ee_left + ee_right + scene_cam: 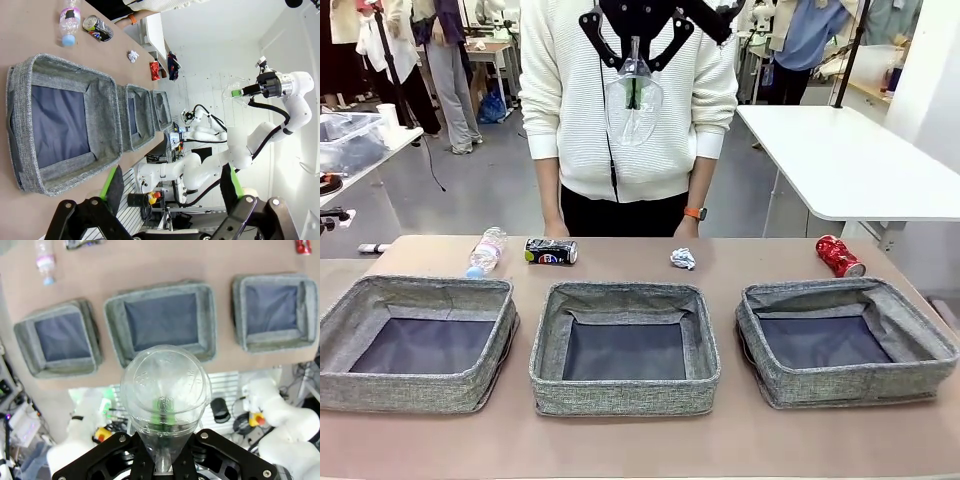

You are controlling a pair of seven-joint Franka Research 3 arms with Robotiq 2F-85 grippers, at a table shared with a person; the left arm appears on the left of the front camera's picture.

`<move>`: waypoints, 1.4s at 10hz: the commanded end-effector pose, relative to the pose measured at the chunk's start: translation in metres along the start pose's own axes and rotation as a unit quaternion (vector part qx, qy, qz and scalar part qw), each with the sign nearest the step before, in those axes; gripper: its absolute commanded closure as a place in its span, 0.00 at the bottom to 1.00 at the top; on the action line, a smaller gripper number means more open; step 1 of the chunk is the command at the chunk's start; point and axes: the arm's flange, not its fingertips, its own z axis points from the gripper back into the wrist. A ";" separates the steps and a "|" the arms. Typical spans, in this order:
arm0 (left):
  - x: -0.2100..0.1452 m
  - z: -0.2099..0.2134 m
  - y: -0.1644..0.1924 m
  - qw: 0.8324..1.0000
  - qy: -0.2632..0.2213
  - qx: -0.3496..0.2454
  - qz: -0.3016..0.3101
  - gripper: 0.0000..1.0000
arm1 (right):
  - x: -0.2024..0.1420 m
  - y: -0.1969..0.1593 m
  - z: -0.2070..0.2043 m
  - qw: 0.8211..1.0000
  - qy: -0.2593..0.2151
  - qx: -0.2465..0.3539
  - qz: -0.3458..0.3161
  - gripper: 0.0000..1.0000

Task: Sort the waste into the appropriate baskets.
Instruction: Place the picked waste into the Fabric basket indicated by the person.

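Right gripper (635, 48) is high above the table, jaws closed tight on the thin wall of a clear plastic piece (633, 105). The piece hangs wide end down, in line with the white sweater (570, 100) of the person standing at the far side. On the right wrist camera I look down through the held piece toward the table, and it overlaps the near wall of the middle basket (625, 395). Left gripper (170, 190) has its jaws spread wide, green pads (109, 186) well apart with nothing between them. It looks along the row of baskets from the left end, with the left basket (410, 390) nearest. I see nothing lying in the left, middle or right basket (840, 388), only their dark bottoms. The rest of the waste sits on the table beyond the baskets. A clear bottle (486, 251) lies on its side behind the left basket, with the dark can (551, 251) just beside it, also on its side. The paper ball (683, 259) is behind the middle basket, near the person's hand. The red can (839, 256) lies tilted behind the right basket, near the table's right edge.
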 end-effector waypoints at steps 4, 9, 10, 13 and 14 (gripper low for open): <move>-0.002 0.000 -0.002 1.000 0.006 -0.002 -0.010 0.00 | 0.000 -0.003 0.005 1.000 0.005 0.008 0.012 0.99; -0.002 0.000 -0.002 1.000 0.006 -0.002 -0.010 0.00 | 0.000 -0.003 0.005 1.000 0.005 0.008 0.012 0.99; -0.002 0.000 -0.002 1.000 0.006 -0.002 -0.010 0.00 | 0.000 -0.003 0.005 1.000 0.005 0.008 0.012 0.99; -0.002 0.000 -0.002 1.000 0.006 -0.002 -0.010 0.00 | 0.000 -0.003 0.005 1.000 0.005 0.008 0.012 0.99; -0.002 0.000 -0.002 1.000 0.006 -0.002 -0.010 0.00 | 0.000 -0.003 0.005 1.000 0.005 0.008 0.012 0.99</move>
